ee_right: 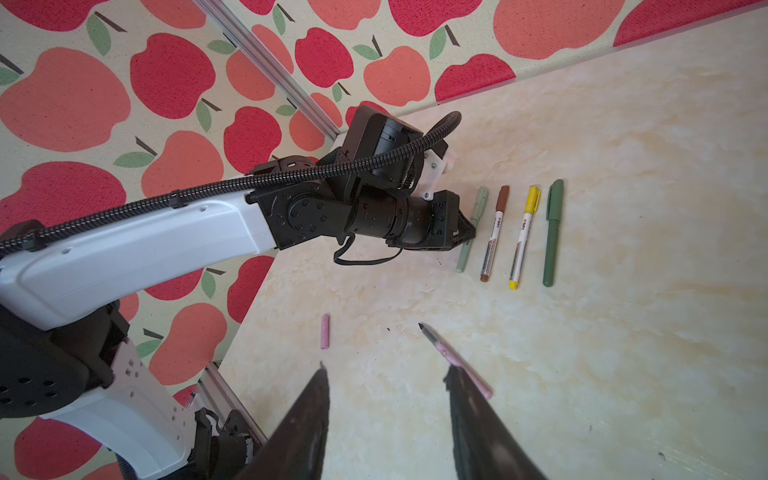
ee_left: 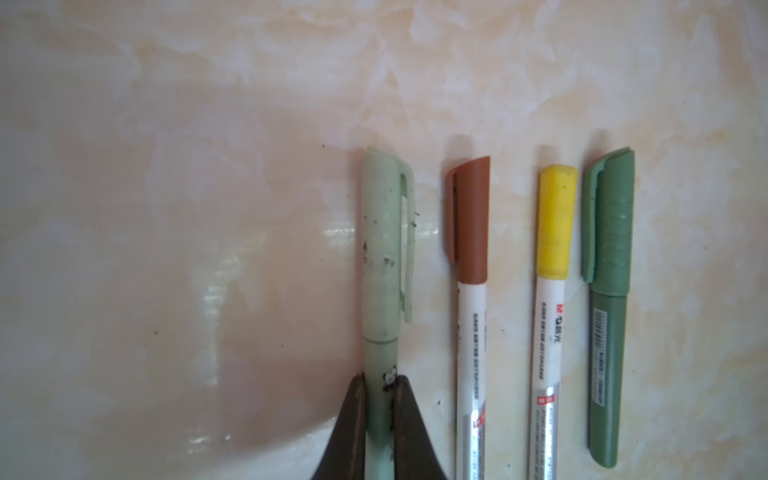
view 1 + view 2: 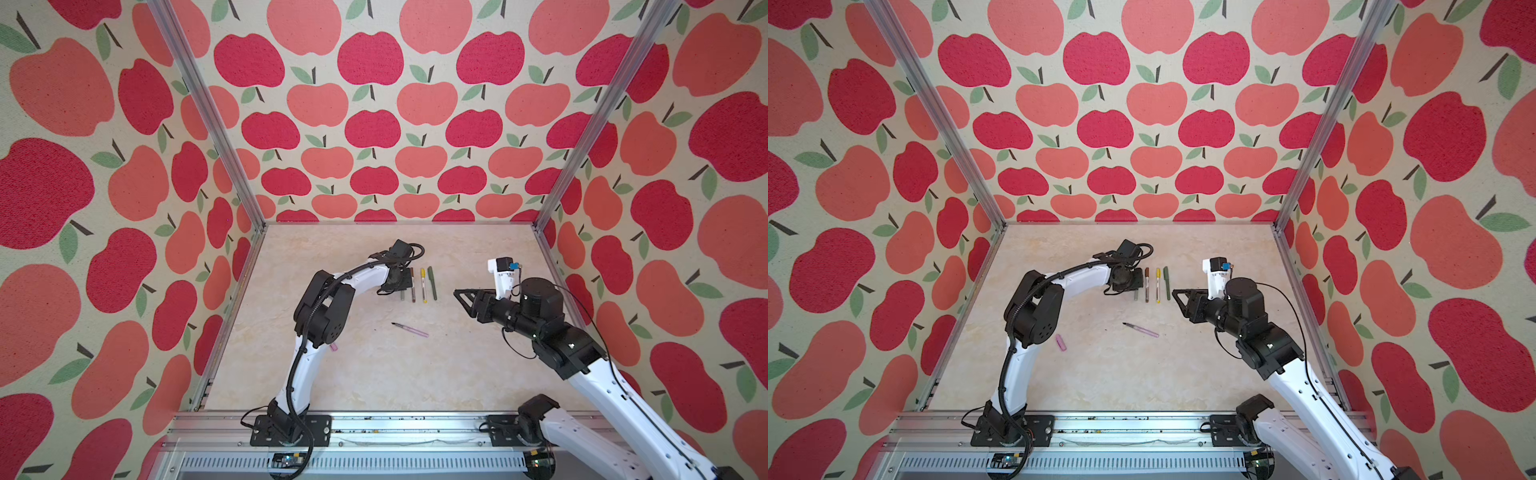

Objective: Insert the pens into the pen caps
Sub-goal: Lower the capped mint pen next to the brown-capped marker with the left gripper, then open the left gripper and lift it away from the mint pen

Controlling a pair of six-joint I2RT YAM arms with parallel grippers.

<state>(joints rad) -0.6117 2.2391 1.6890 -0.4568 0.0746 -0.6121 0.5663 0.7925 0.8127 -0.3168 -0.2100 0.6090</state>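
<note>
grips the pale green pen (image 2: 380, 353) with the left tool (image 2: 380, 378). holds the right tool (image 1: 386, 370) parted and empty.

We can read only one brand name. On the white barrel of the yellow-capped pen (image 2: 550, 345) we see the red letters "M&G", with grey Chinese signs right after them. The rows of tiny print beside them are too small for us to read. The brown-capped pen (image 2: 471, 332) has tiny grey print too, and we cannot read it. The dark green pen (image 2: 606, 374) has a barcode label (image 2: 600, 328) with print too small to read. The pale green pen (image 2: 380, 249) has a small black and white mark, too blurry to tell.
</note>
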